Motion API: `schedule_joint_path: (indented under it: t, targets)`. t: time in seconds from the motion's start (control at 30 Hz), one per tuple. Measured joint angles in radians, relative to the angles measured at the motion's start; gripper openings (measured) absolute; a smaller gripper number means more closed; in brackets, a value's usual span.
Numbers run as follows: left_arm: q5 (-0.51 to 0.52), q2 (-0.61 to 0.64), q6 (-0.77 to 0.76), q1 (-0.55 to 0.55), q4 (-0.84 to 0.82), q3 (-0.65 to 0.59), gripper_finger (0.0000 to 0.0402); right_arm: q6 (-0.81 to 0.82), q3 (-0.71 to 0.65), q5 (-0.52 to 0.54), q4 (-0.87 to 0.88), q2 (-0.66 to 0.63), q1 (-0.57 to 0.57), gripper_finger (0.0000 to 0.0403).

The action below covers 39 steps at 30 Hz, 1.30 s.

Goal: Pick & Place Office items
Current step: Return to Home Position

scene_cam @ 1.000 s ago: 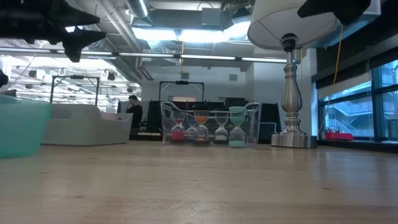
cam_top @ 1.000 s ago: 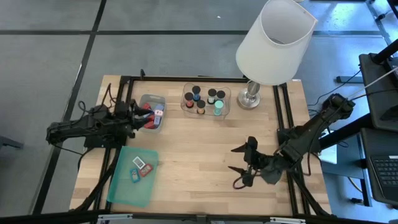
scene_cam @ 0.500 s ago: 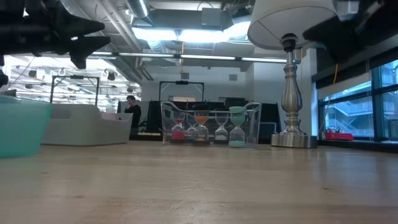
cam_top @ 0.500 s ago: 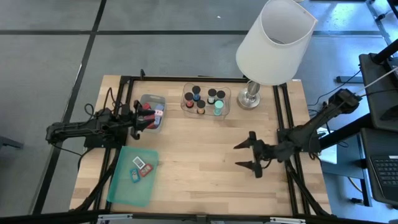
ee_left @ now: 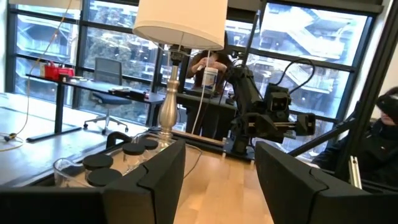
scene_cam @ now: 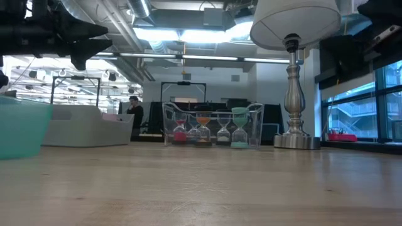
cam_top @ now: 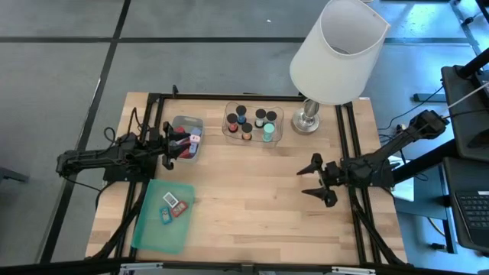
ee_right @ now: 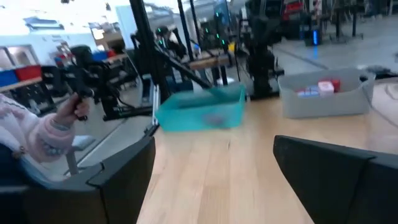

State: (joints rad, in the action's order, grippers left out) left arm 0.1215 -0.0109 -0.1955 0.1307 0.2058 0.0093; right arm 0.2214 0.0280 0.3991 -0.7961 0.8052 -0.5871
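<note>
- Empty and part open, the left hand (cam_top: 168, 145) hangs at the gray bin's (cam_top: 189, 121) edge.
- The right hand (cam_top: 306, 182) is wide and likewise empty.
- The items in the gray bin lie nearest the left hand.

The middle and front right of the wooden table (cam_top: 252, 206) lie bare, a wide lane from the front edge to the back row. Along the back stand the gray bin (cam_top: 187, 122), the clear tray (cam_top: 279, 126) of hourglass timers (cam_top: 247, 130) and the lamp base (cam_top: 307, 121), with only narrow gaps between them; the white lamp shade (cam_top: 338, 50) overhangs the back right corner and bars a straight descent there. The green tub (cam_top: 157, 229), bearing small coloured blocks (cam_top: 173, 205), fills the front left. The left gripper (cam_top: 170, 145), fingers apart, hangs at the bin's left side; the right gripper (cam_top: 302, 182), fingers spread, hovers near the right edge — nothing stands between the two.
</note>
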Motion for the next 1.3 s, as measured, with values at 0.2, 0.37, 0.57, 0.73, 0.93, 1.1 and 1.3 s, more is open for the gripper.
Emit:
schedule_joint_path:
  t: [0.2,0.37,0.57,0.73,0.93,1.1,1.3]
  targets:
    - [0.000,0.000,0.000,0.000,-0.005,0.000,0.0191,-0.101,-0.013,-0.086,0.034,-0.115,0.039,0.0329]
    - [0.001,-0.002,0.011,0.000,-0.003,0.000,0.0191,-0.171,-0.013,-0.131,0.130,-0.233,0.084,0.0329]
    - [0.001,-0.002,0.069,0.000,-0.001,0.000,0.0190,-0.142,-0.013,-0.140,0.313,-0.392,0.159,0.0329]
    - [0.021,-0.002,0.129,0.000,0.003,0.000,0.0191,-0.124,-0.013,-0.191,0.415,-0.505,0.230,0.0329]
    - [0.099,-0.002,0.259,0.000,0.008,0.000,0.0190,-0.111,-0.013,-0.209,0.532,-0.610,0.322,0.0329]
    - [0.333,-0.005,0.226,0.000,0.004,0.001,0.0191,-0.052,-0.013,-0.208,0.641,-0.673,0.420,0.0329]
    - [0.529,-0.028,0.252,0.000,-0.001,0.001,0.0191,-0.047,-0.012,-0.124,0.691,-0.691,0.525,0.0329]
